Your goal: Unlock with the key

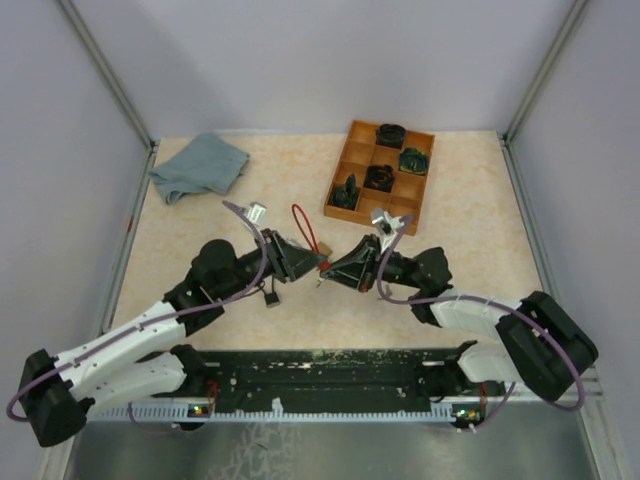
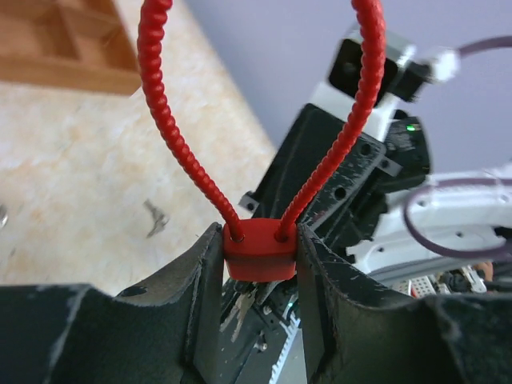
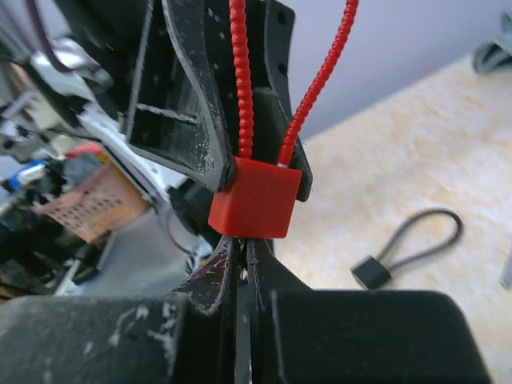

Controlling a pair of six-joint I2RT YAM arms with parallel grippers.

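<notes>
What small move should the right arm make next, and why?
Probably ease the right gripper slightly toward the red lock, seating the key deeper. The left gripper clamps the lock body by its sides, the right's shut tips sit just under it, and some metal shows between them.

A table [image 1: 200,215] with a pale, speckled beige top fills the booth, shut in at the back and both sides by plain grey-lilac walls [image 1: 330,60]. Metal posts [image 1: 105,70] run up the rear corners. A blue-grey cloth [image 1: 200,165] lies crumpled at the far left, a wooden tray [image 1: 362,147] toward the far right. The light is soft and even.
</notes>
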